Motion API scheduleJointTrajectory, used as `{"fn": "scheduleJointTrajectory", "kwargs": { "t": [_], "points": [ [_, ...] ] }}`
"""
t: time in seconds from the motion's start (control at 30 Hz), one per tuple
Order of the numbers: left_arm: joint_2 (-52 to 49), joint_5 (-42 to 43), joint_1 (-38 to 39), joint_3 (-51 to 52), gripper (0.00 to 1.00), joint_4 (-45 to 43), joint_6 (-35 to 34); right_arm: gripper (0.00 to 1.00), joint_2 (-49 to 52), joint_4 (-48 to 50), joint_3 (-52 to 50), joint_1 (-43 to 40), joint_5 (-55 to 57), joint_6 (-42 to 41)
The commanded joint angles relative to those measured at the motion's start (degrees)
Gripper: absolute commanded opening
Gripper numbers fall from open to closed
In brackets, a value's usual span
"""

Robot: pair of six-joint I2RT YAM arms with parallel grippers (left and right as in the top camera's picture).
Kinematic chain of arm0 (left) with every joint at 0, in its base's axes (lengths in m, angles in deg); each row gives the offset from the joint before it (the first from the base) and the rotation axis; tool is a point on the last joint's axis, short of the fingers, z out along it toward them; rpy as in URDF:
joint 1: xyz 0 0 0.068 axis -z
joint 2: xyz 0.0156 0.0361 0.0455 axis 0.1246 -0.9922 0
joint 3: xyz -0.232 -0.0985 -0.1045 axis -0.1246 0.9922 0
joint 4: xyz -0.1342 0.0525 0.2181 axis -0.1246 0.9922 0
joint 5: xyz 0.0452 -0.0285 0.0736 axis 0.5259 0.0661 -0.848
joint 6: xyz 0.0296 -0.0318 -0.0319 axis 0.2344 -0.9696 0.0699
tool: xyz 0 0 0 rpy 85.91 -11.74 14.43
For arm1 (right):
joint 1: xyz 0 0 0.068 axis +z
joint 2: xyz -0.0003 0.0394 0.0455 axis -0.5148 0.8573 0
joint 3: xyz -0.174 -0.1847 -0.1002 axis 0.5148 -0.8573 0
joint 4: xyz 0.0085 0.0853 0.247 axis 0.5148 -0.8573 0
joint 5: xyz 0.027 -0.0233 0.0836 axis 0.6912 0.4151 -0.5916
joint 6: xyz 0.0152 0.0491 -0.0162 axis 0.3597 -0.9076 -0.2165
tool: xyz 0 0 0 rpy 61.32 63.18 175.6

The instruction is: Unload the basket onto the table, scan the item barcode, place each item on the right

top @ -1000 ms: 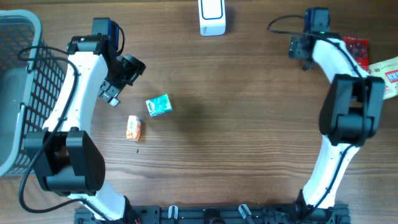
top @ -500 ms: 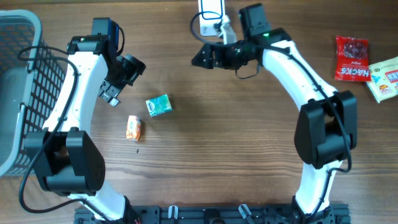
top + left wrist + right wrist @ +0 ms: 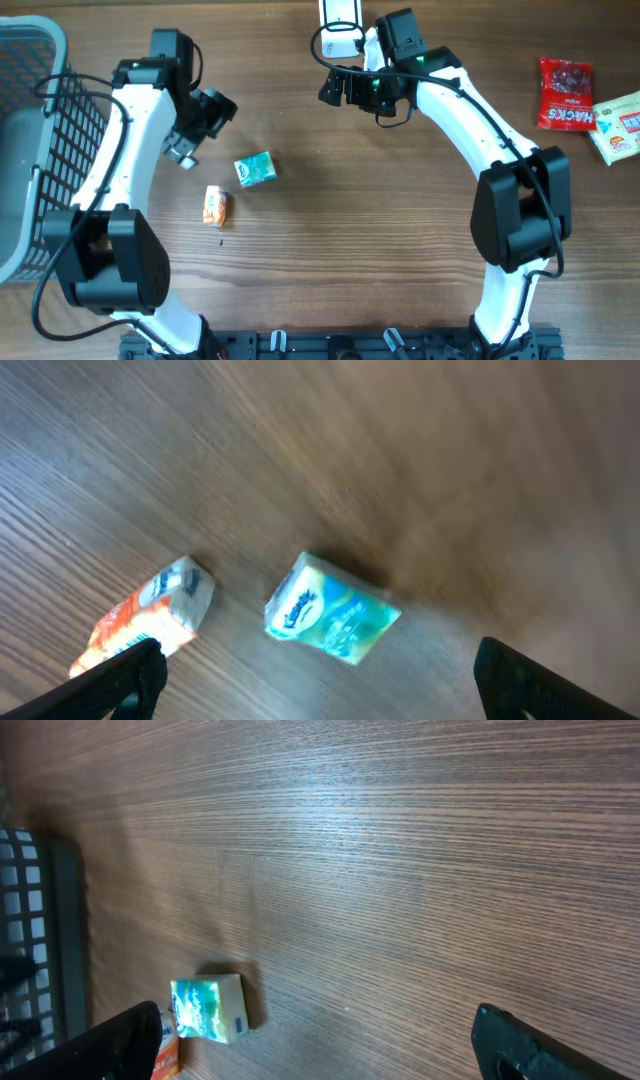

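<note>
A green and white tissue pack (image 3: 255,169) lies on the wooden table, with an orange and white pack (image 3: 214,205) just below and left of it. My left gripper (image 3: 200,130) hovers open up and left of the green pack. The left wrist view looks down on the green pack (image 3: 330,610) and the orange pack (image 3: 150,615), with the left gripper (image 3: 320,690) empty. A white barcode scanner (image 3: 340,22) stands at the table's far edge. My right gripper (image 3: 335,88) hangs open just below it. The right wrist view shows the green pack (image 3: 208,1008) low down, beside the left finger tip of the open right gripper (image 3: 320,1050).
A grey wire basket (image 3: 30,150) fills the left edge, and its rim (image 3: 40,940) also shows in the right wrist view. A red snack bag (image 3: 565,95) and a yellow packet (image 3: 622,125) lie at the far right.
The right arm has swung from the far right of the table over to the scanner at the top centre. The left gripper has shifted only slightly.
</note>
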Motion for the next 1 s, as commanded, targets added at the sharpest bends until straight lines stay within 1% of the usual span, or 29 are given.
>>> {"fn": "scheduleJointTrajectory", "kwargs": {
  "t": [0.0,0.03,0.07,0.13,0.17,0.2,0.23,0.3,0.5,0.63,0.7,0.8,0.87,0.93,0.97],
  "points": [
    [-0.6,1.0,4.5,5.9,0.82,-4.6,3.6,1.00,-0.7,0.0,0.3,-0.1,0.9,-0.4],
    [-0.6,0.9,5.9,7.0,0.80,-6.8,4.4,1.00,-0.7,0.0,0.3,-0.1,0.9,-0.4],
    [-0.6,0.9,7.8,8.6,0.67,-10.8,6.6,1.00,-0.7,0.0,0.3,-0.1,0.9,-0.4],
    [-0.6,-3.6,10.2,10.7,0.27,-16.0,6.5,1.00,-0.7,0.0,0.3,-0.1,0.9,-0.4],
    [-0.6,-6.8,10.5,10.8,0.13,-16.7,5.3,1.00,-0.7,0.0,0.3,-0.1,0.9,-0.4],
    [-0.6,-10.8,10.5,10.8,0.04,-16.9,2.9,1.00,-0.7,0.0,0.3,-0.1,0.9,-0.4],
    [-0.6,-13.5,10.1,10.8,0.04,-16.9,1.8,1.00,-0.7,0.0,0.3,-0.1,0.9,-0.4],
    [-1.1,-17.2,9.3,10.8,0.04,-16.6,1.7,1.00,-0.7,0.0,0.3,-0.1,0.9,-0.4],
    [-8.1,-17.4,9.0,10.8,0.04,-15.1,1.5,1.00,-0.7,0.0,0.3,-0.1,0.9,-0.4],
    [-11.9,-16.8,9.0,10.8,0.04,-12.1,1.5,1.00,-0.7,0.0,0.3,-0.1,0.9,-0.4],
    [-12.6,-13.0,9.0,10.8,0.04,-11.4,1.6,1.00,-0.7,0.0,0.3,-0.1,0.9,-0.4],
    [-12.7,-3.7,9.6,10.8,0.04,-11.8,1.6,0.99,-0.7,0.0,0.3,-0.1,0.9,-0.4],
    [-12.7,1.0,11.2,10.8,0.04,-13.5,3.0,1.00,-0.7,0.0,0.3,-0.1,0.9,-0.4],
    [-12.7,3.7,13.6,10.8,0.04,-14.3,3.0,1.00,-0.7,0.0,0.3,-0.1,0.9,-0.4],
    [-12.7,6.3,15.3,10.8,0.04,-14.7,2.3,1.00,-0.7,-0.1,0.3,-0.1,0.9,-0.4]
  ]
}}
